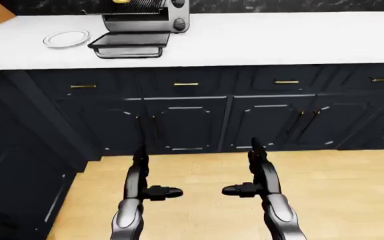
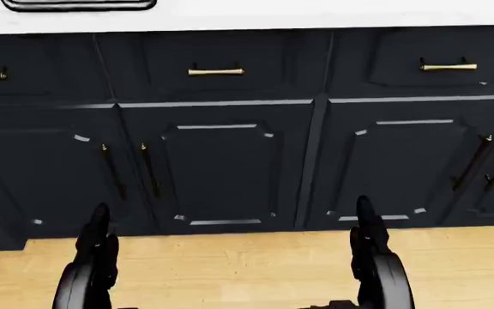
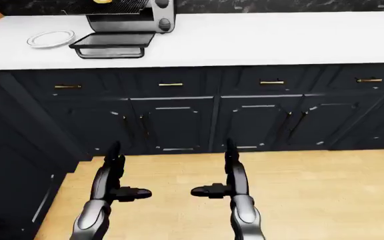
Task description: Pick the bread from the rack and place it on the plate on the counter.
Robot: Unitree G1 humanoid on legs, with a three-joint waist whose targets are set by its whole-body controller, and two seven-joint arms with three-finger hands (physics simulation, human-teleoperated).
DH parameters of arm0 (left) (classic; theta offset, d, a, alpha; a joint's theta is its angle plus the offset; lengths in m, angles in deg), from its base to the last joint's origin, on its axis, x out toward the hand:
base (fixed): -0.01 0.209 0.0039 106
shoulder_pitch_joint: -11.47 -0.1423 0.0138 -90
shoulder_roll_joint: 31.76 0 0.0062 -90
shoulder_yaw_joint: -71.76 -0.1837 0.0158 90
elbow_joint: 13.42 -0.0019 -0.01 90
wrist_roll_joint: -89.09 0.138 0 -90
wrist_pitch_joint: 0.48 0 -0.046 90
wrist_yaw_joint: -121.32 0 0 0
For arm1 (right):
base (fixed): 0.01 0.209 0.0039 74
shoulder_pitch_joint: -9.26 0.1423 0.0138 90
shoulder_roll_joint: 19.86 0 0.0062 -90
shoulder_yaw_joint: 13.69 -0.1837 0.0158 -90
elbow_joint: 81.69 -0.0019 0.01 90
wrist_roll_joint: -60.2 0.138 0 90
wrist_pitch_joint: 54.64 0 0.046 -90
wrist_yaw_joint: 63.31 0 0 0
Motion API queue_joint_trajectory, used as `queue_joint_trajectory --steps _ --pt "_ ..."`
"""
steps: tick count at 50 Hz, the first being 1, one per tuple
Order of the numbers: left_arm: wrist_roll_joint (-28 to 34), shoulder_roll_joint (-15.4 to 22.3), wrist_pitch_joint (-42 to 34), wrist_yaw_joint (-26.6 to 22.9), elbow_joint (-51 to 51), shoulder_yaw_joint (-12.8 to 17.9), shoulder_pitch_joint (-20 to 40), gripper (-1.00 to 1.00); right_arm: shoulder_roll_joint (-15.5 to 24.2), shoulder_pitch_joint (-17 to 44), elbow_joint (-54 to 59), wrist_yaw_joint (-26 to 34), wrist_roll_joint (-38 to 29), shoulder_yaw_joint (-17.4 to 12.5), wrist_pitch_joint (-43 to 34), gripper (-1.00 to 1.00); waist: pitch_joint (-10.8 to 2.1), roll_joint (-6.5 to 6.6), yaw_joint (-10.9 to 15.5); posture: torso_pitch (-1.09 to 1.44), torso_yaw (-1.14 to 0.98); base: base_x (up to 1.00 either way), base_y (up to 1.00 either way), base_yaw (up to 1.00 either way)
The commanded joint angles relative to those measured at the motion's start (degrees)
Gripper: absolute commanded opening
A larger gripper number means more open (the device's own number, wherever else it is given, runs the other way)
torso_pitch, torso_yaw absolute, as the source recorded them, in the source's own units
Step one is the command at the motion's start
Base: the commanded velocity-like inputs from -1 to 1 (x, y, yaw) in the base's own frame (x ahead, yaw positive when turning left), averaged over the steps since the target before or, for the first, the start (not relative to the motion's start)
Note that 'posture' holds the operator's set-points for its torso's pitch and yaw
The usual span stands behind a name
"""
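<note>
A toaster oven (image 1: 142, 22) stands on the white counter (image 1: 259, 40) at the top left of the left-eye view, its door folded down. A bit of golden bread (image 1: 120, 1) shows on its rack at the top edge. A white plate (image 1: 66, 38) lies on the counter just left of the oven. My left hand (image 1: 145, 172) and right hand (image 1: 252, 170) hang low over the wood floor, far below the counter, both open and empty, fingers pointing up and thumbs turned inward.
Dark cabinets with brass handles (image 1: 186, 84) run under the counter. A second dark cabinet run (image 1: 18, 165) comes down the left side. Light wood floor (image 1: 339, 195) lies between me and the cabinets.
</note>
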Motion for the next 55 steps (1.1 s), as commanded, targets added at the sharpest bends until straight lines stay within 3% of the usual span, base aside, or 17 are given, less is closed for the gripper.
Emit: queue_joint_trajectory --steps 1,3,5,7,13,18,23,25,28,31,36,38,39,41,52,53,55 --pt "-2.6 0.6 -5.2 -0.6 13.4 1.0 0.6 1.0 1.0 2.7 -11.0 -0.6 -1.9 0.5 -3.2 1.0 -0.05 -0.45 -0.1 0.0 0.0 0.0 0.0 0.0" --pt "-1.3 1.2 -8.2 -1.0 17.0 0.9 0.3 1.0 1.4 3.6 -14.6 0.3 -2.8 0.3 -6.2 1.0 -3.83 -0.07 0.7 0.0 0.0 0.0 0.0 0.0" --pt "-1.1 1.6 -13.1 -1.3 21.7 1.8 1.6 1.0 1.1 4.9 -19.0 0.8 -1.8 -0.5 -10.6 1.0 -1.27 -0.46 0.4 0.0 0.0 0.0 0.0 0.0" --pt "-2.0 1.8 -17.6 -1.5 25.7 2.8 3.2 1.0 1.7 6.6 -23.6 1.0 -2.3 -0.9 -15.5 1.0 -3.99 -0.36 0.6 0.0 0.0 0.0 0.0 0.0" --pt "-3.9 4.3 -33.1 -0.2 35.2 6.3 11.9 1.0 4.3 15.6 -36.4 1.6 -1.9 -3.6 -33.2 1.0 -4.92 -0.12 0.7 0.0 0.0 0.0 0.0 0.0" --pt "-4.1 9.4 -44.7 0.4 39.2 9.2 23.6 1.0 8.5 30.0 -40.7 2.3 -0.4 -6.1 -47.4 1.0 -5.0 0.06 0.6 0.0 0.0 0.0 0.0 0.0" --pt "-4.7 15.1 -51.7 -0.4 39.4 9.3 33.4 1.0 12.0 40.7 -39.8 2.1 1.7 -6.8 -52.8 1.0 -4.42 0.2 0.4 0.0 0.0 0.0 0.0 0.0" --pt "-5.1 15.3 -53.0 -0.4 38.7 10.0 35.9 1.0 12.8 43.1 -39.6 1.9 2.5 -6.9 -53.7 1.0 -5.32 0.45 0.3 0.0 0.0 0.02 0.09 0.0" --pt "-5.5 16.9 -54.1 -0.2 37.5 11.1 39.8 1.0 14.1 46.7 -39.6 1.9 3.3 -6.8 -55.5 1.0 -3.21 -0.4 0.0 0.0 0.0 0.24 0.35 0.0" --pt "-5.5 18.3 -54.3 0.0 37.5 11.0 41.2 1.0 14.6 49.2 -40.4 1.4 4.3 -7.0 -57.8 1.0 -3.24 -0.99 -0.5 0.0 0.0 0.34 0.42 0.0" --pt "-6.6 19.7 -57.3 0.9 40.2 12.7 42.5 1.0 15.3 52.8 -43.9 0.2 7.0 -8.1 -63.1 1.0 -2.19 2.74 -1.8 0.0 0.0 0.34 0.42 0.0" --pt "-7.4 20.6 -58.3 1.1 41.0 13.9 43.0 1.0 15.9 53.1 -44.0 -0.2 7.6 -8.2 -63.3 1.0 -3.38 7.67 -1.7 0.0 0.0 0.34 0.42 0.0" --pt "-7.7 20.9 -58.4 1.4 41.3 13.9 43.1 1.0 15.9 53.0 -44.1 -0.5 7.9 -8.3 -63.2 1.0 -2.35 5.17 -1.3 0.0 0.0 0.34 0.41 0.0" --pt "-8.1 20.9 -58.8 1.9 41.9 13.9 43.1 1.0 16.1 52.9 -44.1 -1.0 8.3 -8.2 -63.0 1.0 -2.17 5.01 -1.2 0.0 0.0 0.34 0.42 0.0" --pt "-9.9 23.6 -59.8 3.1 42.0 15.2 44.7 1.0 17.2 55.3 -44.8 -3.4 11.2 -9.1 -65.0 1.0 -2.28 -1.97 0.9 0.0 0.0 0.34 0.42 0.0" --pt "-9.9 24.1 -60.0 3.2 42.3 15.5 44.8 1.0 17.1 54.9 -44.8 -3.6 11.5 -9.1 -64.6 1.0 -2.18 -0.63 0.2 0.0 0.0 0.33 0.41 0.0" --pt "-10.3 24.5 -60.5 3.4 42.8 15.7 44.7 1.0 17.0 54.4 -45.0 -4.0 11.8 -9.0 -64.2 1.0 -2.07 -2.23 0.3 0.0 0.0 0.34 0.41 0.0"
